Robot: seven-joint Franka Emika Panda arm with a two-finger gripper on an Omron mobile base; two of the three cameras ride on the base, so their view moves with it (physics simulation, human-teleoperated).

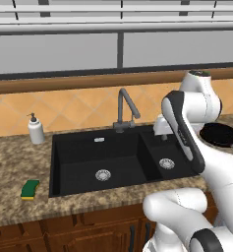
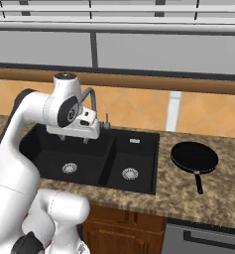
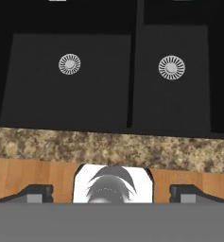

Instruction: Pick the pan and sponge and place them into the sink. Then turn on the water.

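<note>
Black sink (image 1: 59,162) both basins bare, pan (image 2: 194,158) and sponge (image 1: 30,189) on counter (image 2: 188,198)

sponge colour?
The sponge has a green top over a yellow layer; the left base view shows it best.

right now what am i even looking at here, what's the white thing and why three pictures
The white thing is a robot arm in a simulated kitchen. Two pictures come from cameras behind it, left and right; the third looks down from its hand. Its gripper hangs over the black double sink with fingers open, holding nothing. On the granite counter: a green and yellow sponge left of the sink, a white soap bottle behind it, and a black pan to the right. No water runs from the faucet.
</note>
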